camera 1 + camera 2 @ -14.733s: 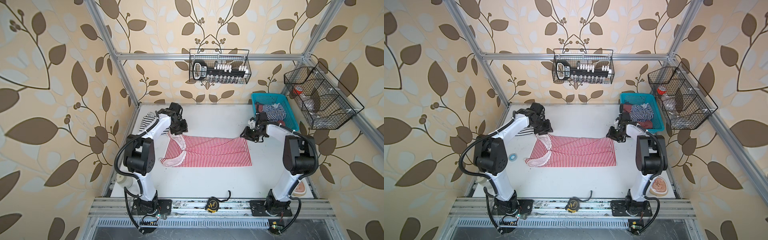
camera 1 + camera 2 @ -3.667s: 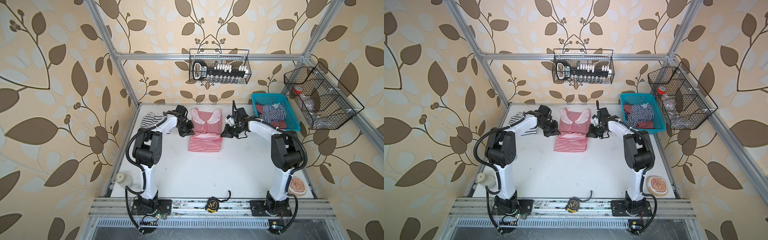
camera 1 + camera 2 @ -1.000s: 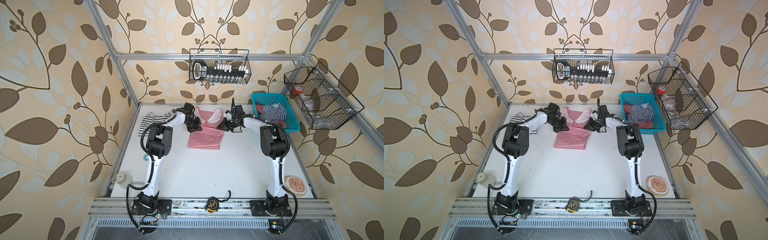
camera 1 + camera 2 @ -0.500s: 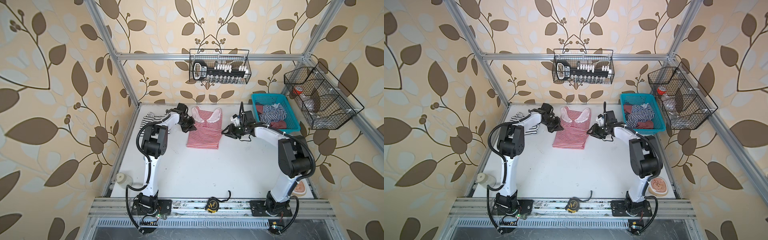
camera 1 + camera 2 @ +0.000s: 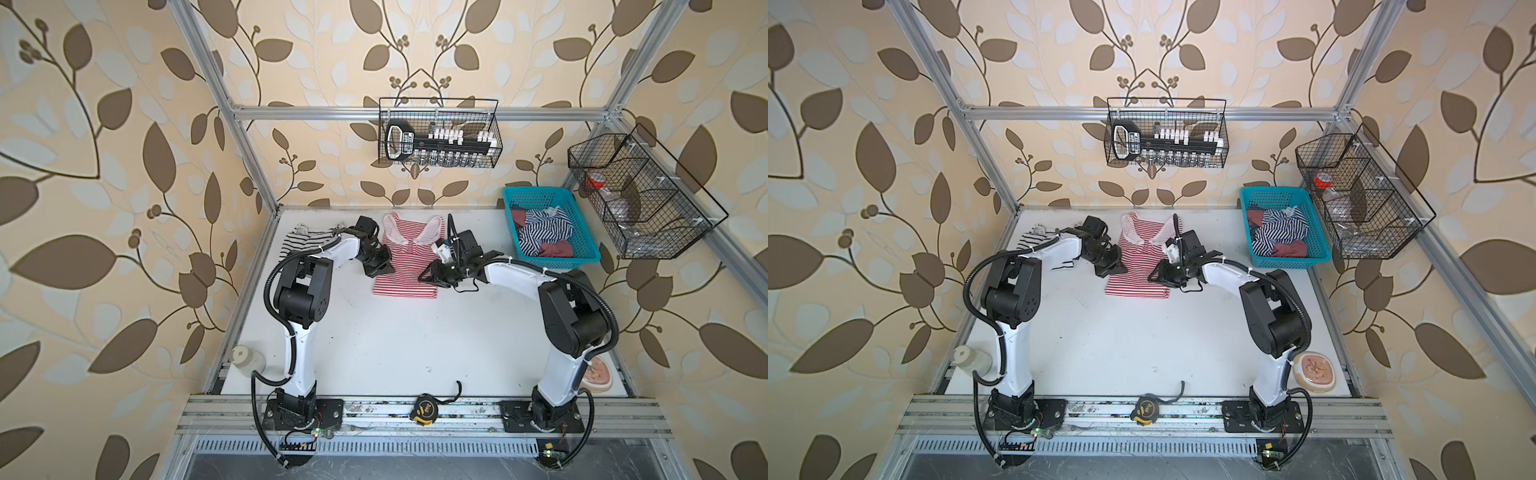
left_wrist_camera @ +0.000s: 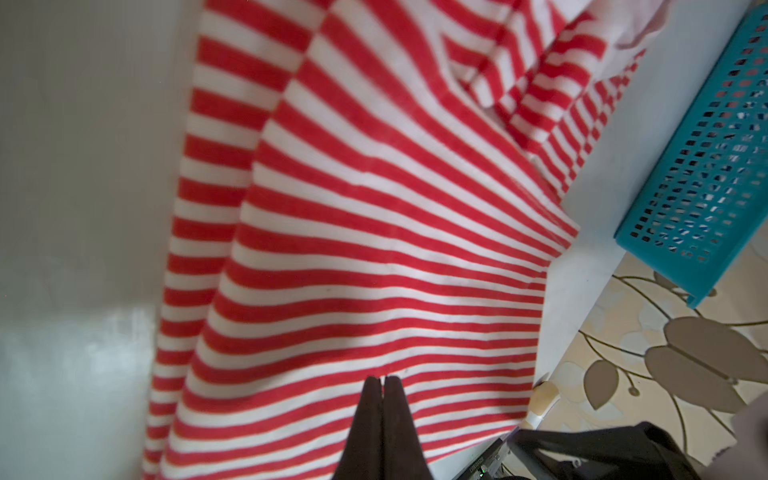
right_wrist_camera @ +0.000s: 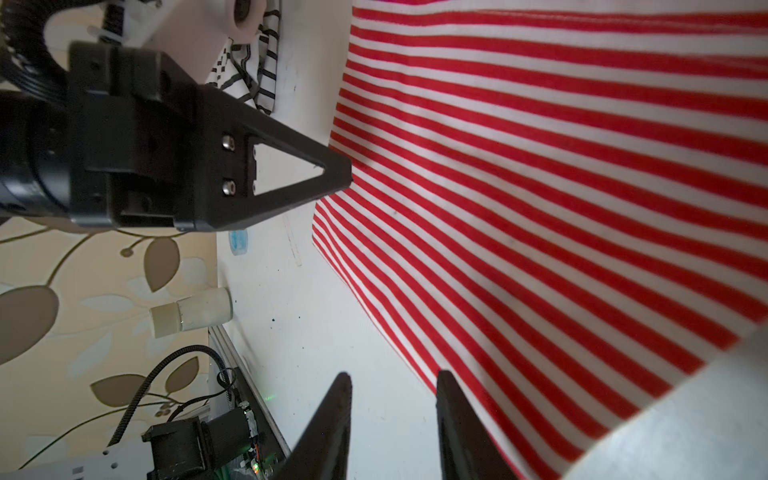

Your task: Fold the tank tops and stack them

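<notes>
The left arm point(image 5: 338, 251) and right arm point(image 5: 513, 274) both reach forward and bend inward, wrists low. The left gripper point(image 6: 383, 380) has its fingers pressed together; the right gripper point(image 7: 390, 378) stands partly spread, seemingly empty.

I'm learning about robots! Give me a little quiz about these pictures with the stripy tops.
1. True or false: the red striped top lies on the table, outside the blue basket.
2. The left gripper is shut. The right gripper is: A) open, B) shut on cloth.
3. Fill in: in both top views, the black-and-white top lies to the ____ of the red one.
Key: 1 true; 2 A; 3 left.
</notes>
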{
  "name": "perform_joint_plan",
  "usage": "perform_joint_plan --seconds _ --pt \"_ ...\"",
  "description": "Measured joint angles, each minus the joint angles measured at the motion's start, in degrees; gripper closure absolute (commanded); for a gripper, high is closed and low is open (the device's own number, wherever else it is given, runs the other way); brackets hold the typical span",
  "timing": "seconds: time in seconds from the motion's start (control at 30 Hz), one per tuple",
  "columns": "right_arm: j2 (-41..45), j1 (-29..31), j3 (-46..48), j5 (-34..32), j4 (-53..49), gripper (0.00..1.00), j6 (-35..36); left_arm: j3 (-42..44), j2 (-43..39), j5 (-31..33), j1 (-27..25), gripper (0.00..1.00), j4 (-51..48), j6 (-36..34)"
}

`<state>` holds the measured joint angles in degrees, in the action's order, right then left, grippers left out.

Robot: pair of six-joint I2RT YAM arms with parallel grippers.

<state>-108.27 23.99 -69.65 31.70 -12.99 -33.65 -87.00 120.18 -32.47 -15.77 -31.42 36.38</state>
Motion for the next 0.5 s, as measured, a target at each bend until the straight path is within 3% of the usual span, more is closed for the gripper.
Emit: perform_joint_plan --seconds 0.5 --pt "-1.0 -1.2 9.5 -0.4 4.3 0.68 0.4 12.2 -4.4 0.0 -0.9 1.0 4.7 0.7"
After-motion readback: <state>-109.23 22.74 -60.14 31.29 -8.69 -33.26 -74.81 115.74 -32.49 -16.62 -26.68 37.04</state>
